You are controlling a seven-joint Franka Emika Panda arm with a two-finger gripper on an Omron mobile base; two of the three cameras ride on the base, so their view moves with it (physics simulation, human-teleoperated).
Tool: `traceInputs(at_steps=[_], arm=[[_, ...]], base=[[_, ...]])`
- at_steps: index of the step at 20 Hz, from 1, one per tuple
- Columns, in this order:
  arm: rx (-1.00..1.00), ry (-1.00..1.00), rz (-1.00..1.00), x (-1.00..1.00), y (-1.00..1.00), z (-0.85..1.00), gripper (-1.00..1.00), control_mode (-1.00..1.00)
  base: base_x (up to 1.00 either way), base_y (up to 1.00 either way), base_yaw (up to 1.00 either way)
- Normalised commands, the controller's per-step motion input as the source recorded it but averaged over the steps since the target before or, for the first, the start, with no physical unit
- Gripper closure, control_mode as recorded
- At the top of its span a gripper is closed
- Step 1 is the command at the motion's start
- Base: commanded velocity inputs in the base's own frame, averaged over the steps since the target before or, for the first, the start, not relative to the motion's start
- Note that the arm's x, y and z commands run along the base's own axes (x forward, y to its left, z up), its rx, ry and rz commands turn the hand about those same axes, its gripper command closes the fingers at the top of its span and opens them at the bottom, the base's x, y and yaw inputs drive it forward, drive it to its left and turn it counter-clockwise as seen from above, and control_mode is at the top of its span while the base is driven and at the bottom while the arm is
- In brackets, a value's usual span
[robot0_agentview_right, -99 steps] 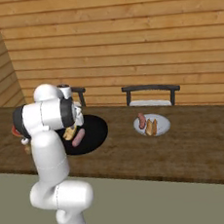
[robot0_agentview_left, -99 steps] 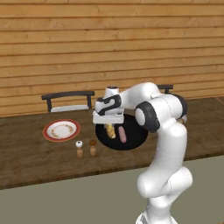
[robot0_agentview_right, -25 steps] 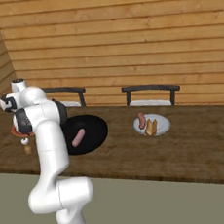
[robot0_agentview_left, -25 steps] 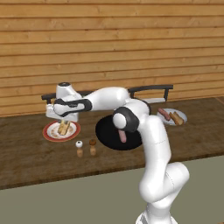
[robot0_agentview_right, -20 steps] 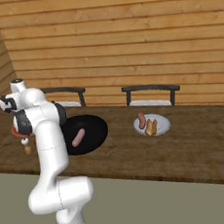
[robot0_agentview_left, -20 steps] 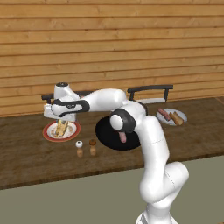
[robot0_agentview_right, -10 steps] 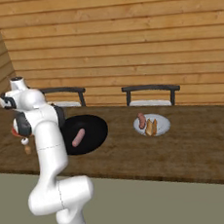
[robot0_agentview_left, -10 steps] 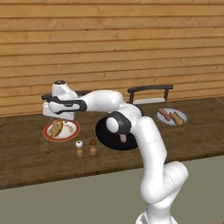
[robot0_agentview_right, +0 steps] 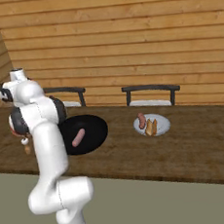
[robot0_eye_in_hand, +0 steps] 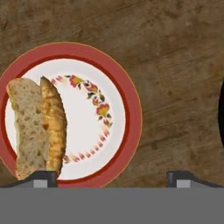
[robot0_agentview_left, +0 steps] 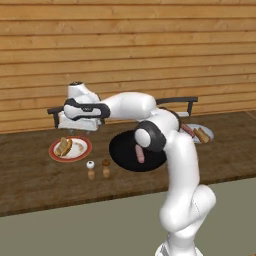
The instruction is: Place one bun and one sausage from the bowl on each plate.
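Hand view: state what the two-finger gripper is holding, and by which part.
Nothing is held. The gripper stands open above the red-rimmed white plate, where the sliced brown bun lies free of the fingertips.

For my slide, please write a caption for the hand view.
Open gripper above the red-rimmed plate holding a bun.

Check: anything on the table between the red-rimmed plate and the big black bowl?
Yes. In the left base view two small shakers, white-topped and brown-topped, stand slightly forward of the gap between the red-rimmed plate and the black bowl.
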Motion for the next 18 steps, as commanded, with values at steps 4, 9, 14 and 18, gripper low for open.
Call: traceInputs(at_steps=[4,9,14,18], arm=[[0.0,-0.09,0.0,-0.69,-1.0,0.46,-1.0,-1.0],[0.0,-0.02,0.03,-0.64,-1.0,0.19,-1.0,-1.0],[0.0,0.01,0.03,-0.22,-1.0,0.02,-1.0,-1.0],[0.0,0.16,0.0,-0.09,-1.0,0.01,-1.0,-1.0]], base=[[0.0,0.0,0.0],[0.0,0.0,0.0],[0.0,0.0,0.0],[0.0,0.0,0.0]])
